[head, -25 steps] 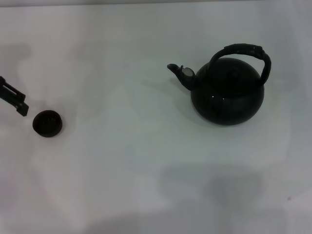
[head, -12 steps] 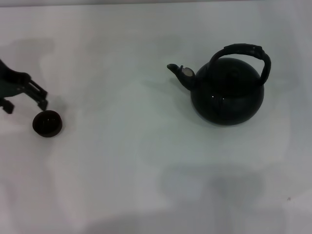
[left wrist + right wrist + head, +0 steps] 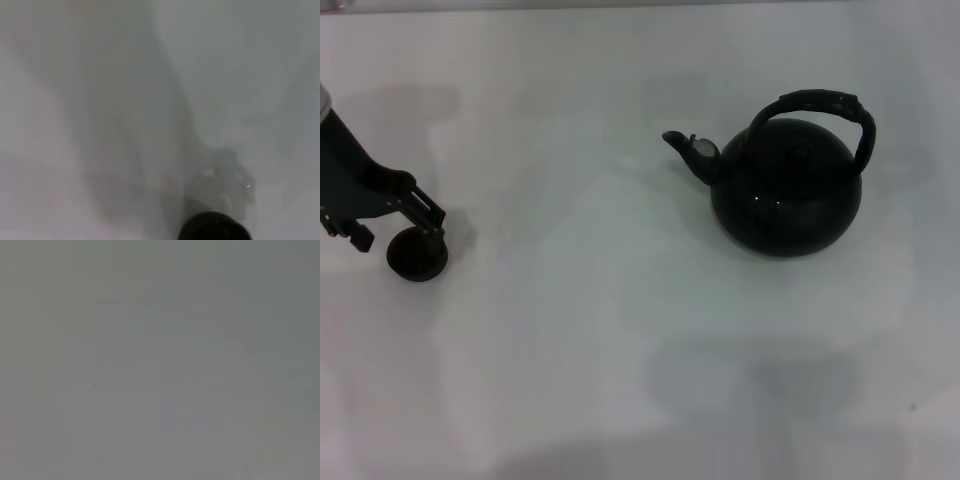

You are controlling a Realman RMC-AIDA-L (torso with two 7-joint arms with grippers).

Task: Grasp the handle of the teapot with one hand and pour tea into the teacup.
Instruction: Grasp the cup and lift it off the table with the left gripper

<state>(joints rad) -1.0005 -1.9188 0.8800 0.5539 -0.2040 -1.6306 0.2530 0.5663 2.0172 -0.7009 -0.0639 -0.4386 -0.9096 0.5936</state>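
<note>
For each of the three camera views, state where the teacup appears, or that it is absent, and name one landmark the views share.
Head view: the teacup sits at the left edge, under the left gripper.
Left wrist view: the teacup is cut off by the picture's edge.
Right wrist view: not in it.
Shared landmark: the white table.

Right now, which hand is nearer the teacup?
Left. The left hand is right over the teacup, its fingers open above the rim at the table's left side. The right hand is not in view.
</note>
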